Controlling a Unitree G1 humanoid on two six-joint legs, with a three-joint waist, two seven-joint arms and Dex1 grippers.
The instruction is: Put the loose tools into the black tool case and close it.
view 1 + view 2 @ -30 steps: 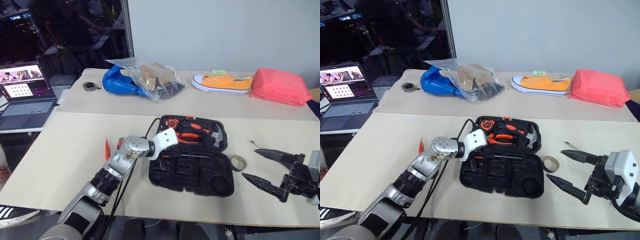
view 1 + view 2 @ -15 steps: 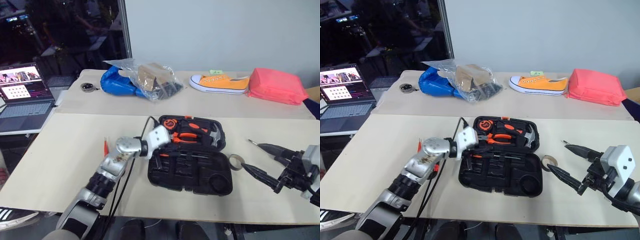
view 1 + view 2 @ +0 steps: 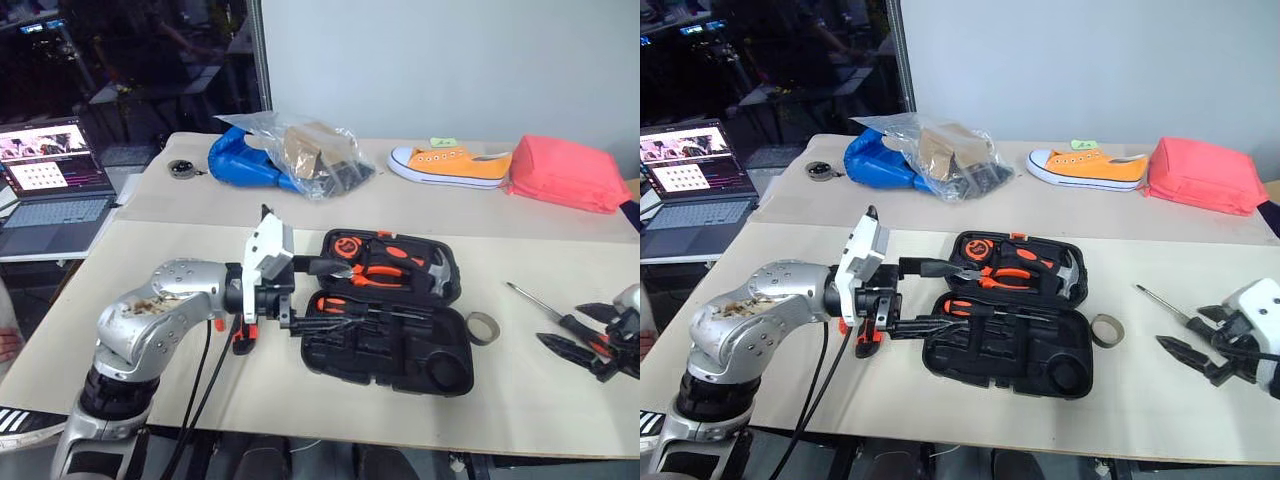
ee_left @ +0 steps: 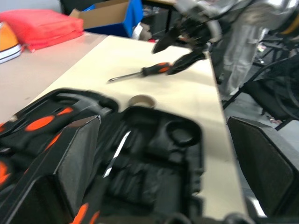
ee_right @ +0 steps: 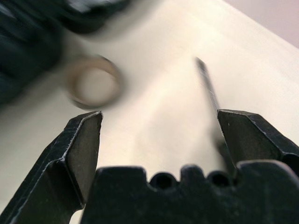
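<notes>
Starting at your far left, a laptop [image 3: 55, 185] sits open at about 10 o'clock from the case, off the tabletop's [image 3: 150, 290] edge. Your left tool [image 3: 318, 295] hangs level over the tabletop with its two black fingers spread apart and nothing between them; the upper finger reaches over the lid half of the case [image 3: 385, 310], the lower one over the near half. Just under the left wrist, at 9 o'clock from the case, a small orange-and-black tool [image 3: 240, 338] lies on the tabletop, too hidden to name. The case lies open and flat at mid-tabletop: the far half holds orange-handled pliers [image 3: 385, 272] and a hammer [image 3: 432, 268], and an orange-handled screwdriver [image 3: 345, 303] lies in the near half. At 12 o'clock from the case, on the far tabletop, you see a blue boxing glove partly under a clear plastic bag [image 3: 305, 150], then an orange shoe [image 3: 455, 165] and a red pouch [image 3: 565, 172] towards 1 and 2 o'clock. At 3 o'clock, just beside the case, lies the tape roll [image 3: 482, 327]. Further along lies a black-and-orange screwdriver [image 3: 552, 313], tip pointing back towards 11 o'clock. Your right tool [image 3: 1202, 340] hangs with its fingers wide apart around that screwdriver's handle, gripping nothing.
</notes>
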